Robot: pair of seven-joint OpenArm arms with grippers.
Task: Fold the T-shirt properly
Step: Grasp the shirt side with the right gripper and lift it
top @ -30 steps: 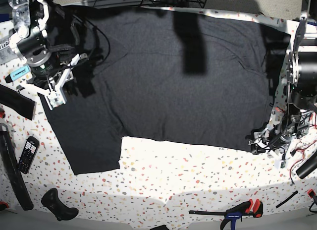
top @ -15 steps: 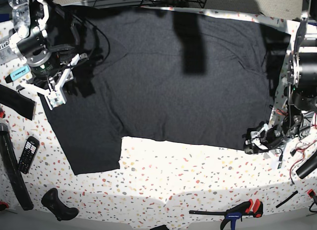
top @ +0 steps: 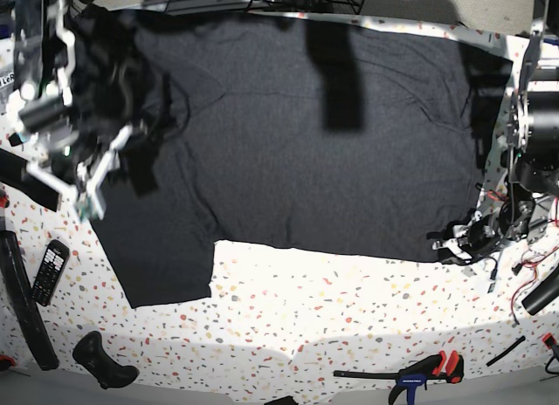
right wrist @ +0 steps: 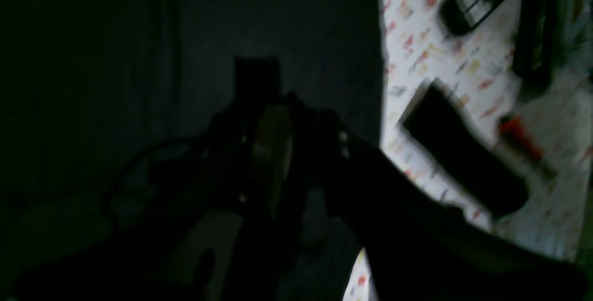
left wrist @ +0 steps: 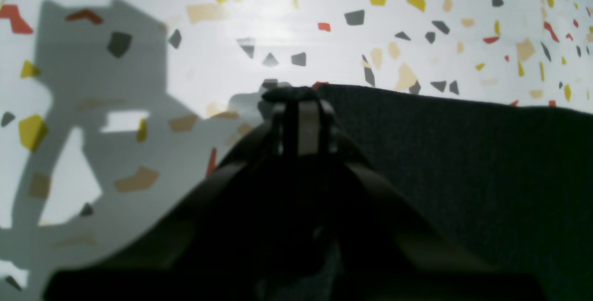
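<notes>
The black T-shirt [top: 306, 143] lies spread flat on the speckled table, one sleeve hanging toward the front left. My left gripper [top: 450, 248] sits low at the shirt's front right hem corner. In the left wrist view its fingertips [left wrist: 296, 99] are pressed together with dark fabric over them, right at the T-shirt [left wrist: 463, 162] edge. My right gripper [top: 90, 200] is blurred over the left sleeve's outer edge. The right wrist view is dark; the right gripper [right wrist: 292, 120] hovers above the T-shirt [right wrist: 139, 60], and how its jaws stand is unclear.
Left of the shirt lie a black pad [top: 26, 180], a remote-like handset [top: 50, 271], a long black strap [top: 22, 291] and a black handle [top: 103, 360]. A blue and red clamp [top: 419, 373] rests at the front edge. Cables hang at the right.
My left gripper has shut at the hem corner and edged slightly left. The right arm has moved only slightly, staying near the sleeve, now motion-blurred.
</notes>
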